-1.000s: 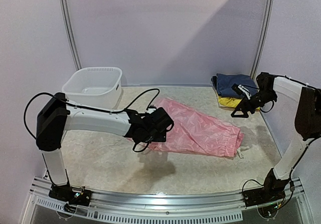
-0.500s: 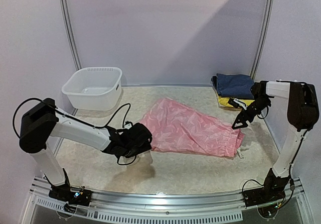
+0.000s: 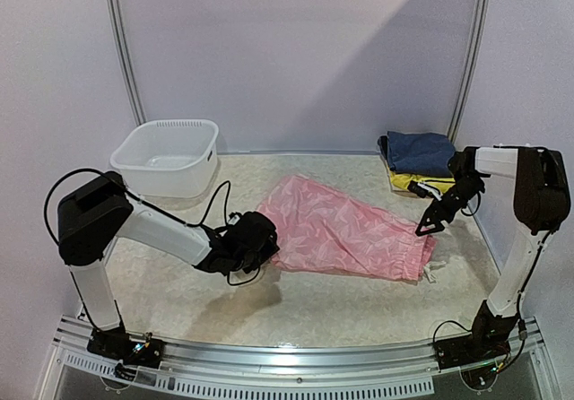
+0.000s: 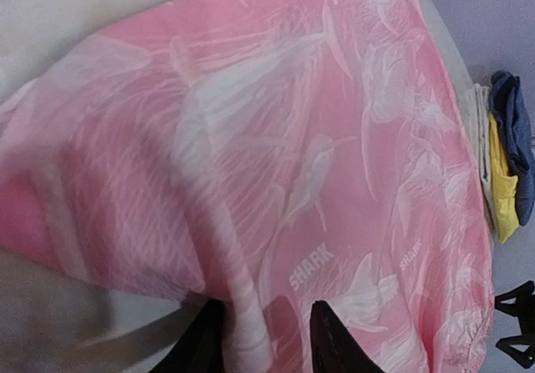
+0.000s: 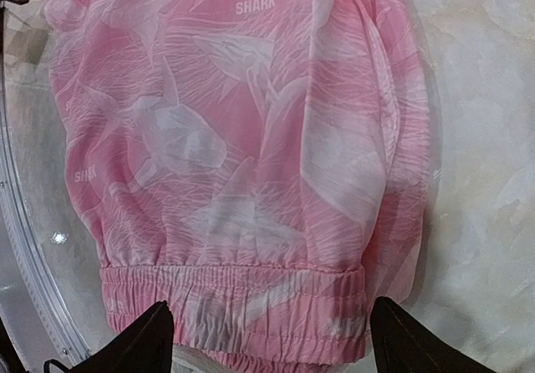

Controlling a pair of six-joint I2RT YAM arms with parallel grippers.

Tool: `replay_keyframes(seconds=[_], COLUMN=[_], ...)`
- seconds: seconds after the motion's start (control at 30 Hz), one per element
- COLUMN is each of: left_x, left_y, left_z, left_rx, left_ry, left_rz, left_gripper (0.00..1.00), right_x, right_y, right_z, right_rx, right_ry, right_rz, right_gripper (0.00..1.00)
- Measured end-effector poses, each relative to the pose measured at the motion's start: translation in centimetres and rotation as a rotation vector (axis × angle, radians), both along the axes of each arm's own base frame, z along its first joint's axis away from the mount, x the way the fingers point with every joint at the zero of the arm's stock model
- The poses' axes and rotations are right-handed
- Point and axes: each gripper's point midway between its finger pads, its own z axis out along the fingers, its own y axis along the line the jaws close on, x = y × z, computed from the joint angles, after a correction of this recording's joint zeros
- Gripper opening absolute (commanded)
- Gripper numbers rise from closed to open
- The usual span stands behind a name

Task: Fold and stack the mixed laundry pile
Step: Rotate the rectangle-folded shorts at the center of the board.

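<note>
Garment [image 3: 345, 230], pink, left gripper [image 4: 267, 306] astride its fold [image 4: 230, 256], right gripper [image 5: 272, 306] over waistband [image 5: 234, 285]

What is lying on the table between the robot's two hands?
A pink printed garment, spread flat, fills the stretch from the left hand to the right hand. The overhead view shows it best.

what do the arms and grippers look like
Both arms match: the left arm and right arm have white tubular links with bulky black joint blocks, on black bases. Thin black cables loop loosely alongside them. The left gripper and right gripper are black, each with two tapering, pointed fingers.
</note>
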Motion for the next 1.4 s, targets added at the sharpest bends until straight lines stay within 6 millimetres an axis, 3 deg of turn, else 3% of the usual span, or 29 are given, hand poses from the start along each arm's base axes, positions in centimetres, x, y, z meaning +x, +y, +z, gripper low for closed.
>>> replay_keyframes(seconds=[0.13,0.33,0.5,0.67,0.8,0.93,1.03,1.13,1.27,1.4], left_x=[1.7,5.5,10.3,16.0,20.0,22.9,23.2,22.2,18.6,14.0], left_y=[-0.7,-1.0,-0.4,1.2,2.7,3.7,4.9,5.5,6.2,5.5], left_z=[-0.7,-1.0,-1.0,-0.7,-0.7,0.5,2.1,3.8,6.4,9.5], left_rx=[0.009,0.037,0.102,0.178,0.244,0.330,0.405,0.469,0.548,0.602], left_ry=[0.013,0.021,0.066,0.106,0.142,0.139,0.141,0.138,0.134,0.086], left_rz=[-0.020,-0.065,-0.134,-0.194,-0.217,-0.247,-0.259,-0.276,-0.321,-0.381], left_gripper=[0.00,0.00,0.00,0.00,0.29,0.44,0.49,0.50,0.50,0.51], right_x=[-0.8,-1.9,-2.8,-4.8,-6.4,-8.2,-9.8,-11.0,-11.3,-10.2], right_y=[0.0,0.1,0.3,0.5,0.6,1.5,3.2,5.2,7.5,8.9], right_z=[0.2,2.7,4.6,4.5,4.6,5.0,5.0,4.7,3.7,2.2], right_rx=[0.000,0.001,0.008,0.015,0.017,0.006,-0.023,-0.053,-0.112,-0.178], right_ry=[0.012,-0.033,-0.069,-0.050,-0.060,-0.113,-0.187,-0.283,-0.443,-0.575], right_rz=[0.008,0.023,0.042,0.076,0.128,0.230,0.371,0.524,0.716,0.856], right_gripper=[0.81,0.80,0.78,0.78,0.78,0.79,0.80,0.83,0.86,0.87])
